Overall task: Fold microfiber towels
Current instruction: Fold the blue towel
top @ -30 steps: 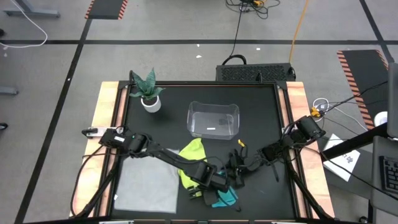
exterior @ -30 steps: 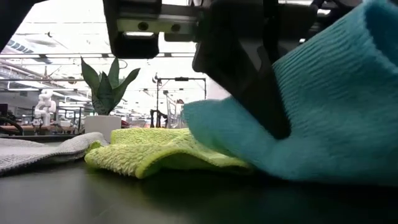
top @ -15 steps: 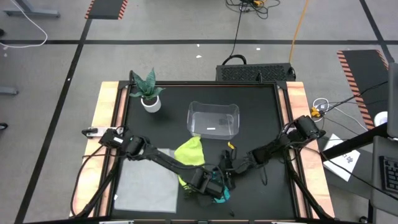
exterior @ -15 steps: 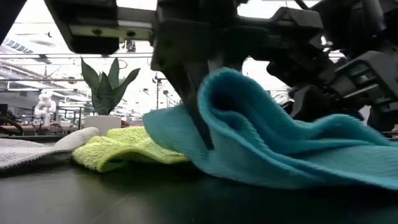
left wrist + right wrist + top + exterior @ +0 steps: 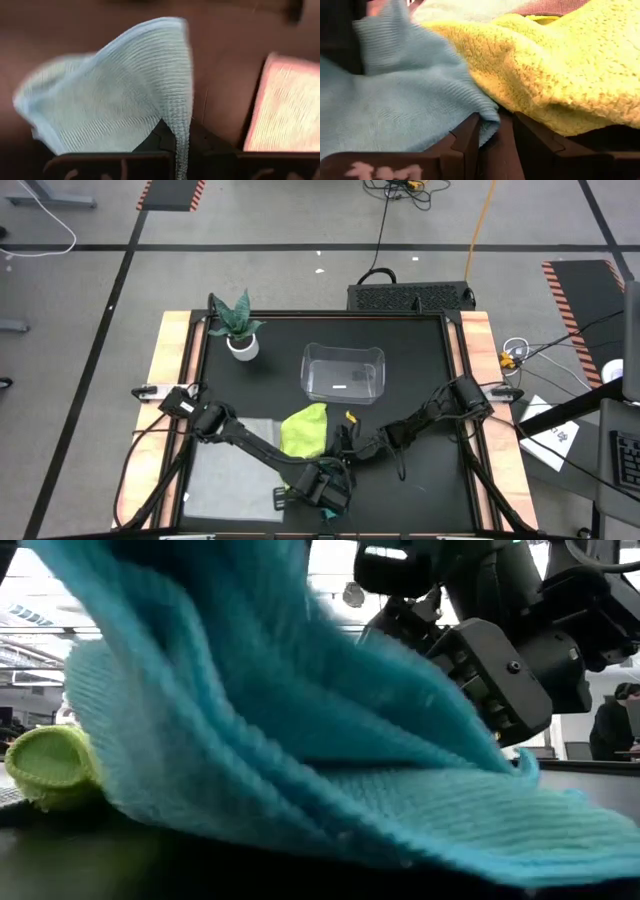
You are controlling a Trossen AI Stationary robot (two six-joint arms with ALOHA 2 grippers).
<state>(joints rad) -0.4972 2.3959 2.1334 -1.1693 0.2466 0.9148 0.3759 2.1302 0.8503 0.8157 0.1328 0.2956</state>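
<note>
Teal towel point(image 5: 300, 740) is what I have both arms on, just beside the yellow-green towel point(image 5: 305, 430) and on its near side, toward the table's point(image 5: 420, 360) front edge. My left tool point(image 5: 175, 150) is pinched shut on a fold of teal cloth, and I judge I hold it raised so the edge can be drawn over into a fold. My right tool point(image 5: 495, 135) sits half closed with a teal corner between its fingers, close against the yellow-green towel; I read that as not gripping it, as the cloth hangs slack. The grey towel point(image 5: 235, 470) lies flat beside the yellow-green one, away from the right arm. From above, the arms cover nearly all the teal cloth, so I cannot tell its outline or which corner I hold.
</note>
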